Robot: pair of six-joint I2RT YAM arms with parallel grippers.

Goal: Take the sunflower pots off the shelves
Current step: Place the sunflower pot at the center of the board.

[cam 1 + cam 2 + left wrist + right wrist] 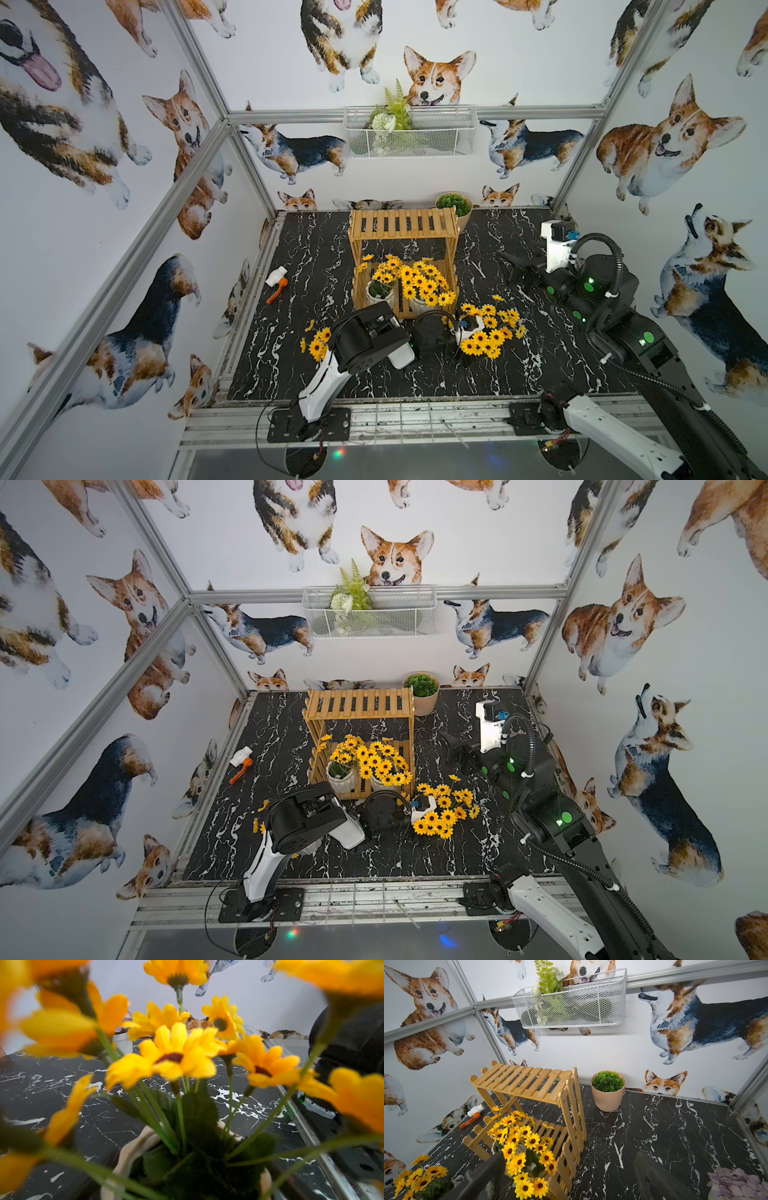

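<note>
The black marble tabletop holds two sunflower pots; two more sit side by side on the lower tier of the shelves, the top tier bare. Your right gripper, jaws spread wide and empty, points toward the rack's slatted end, the nearer shelf pot just past it. Your left gripper, fully spread, is buried in a table pot's blooms, so the right arm looks better placed

Corgi-print walls, black white-veined marble floor, aluminium frame rails
</note>
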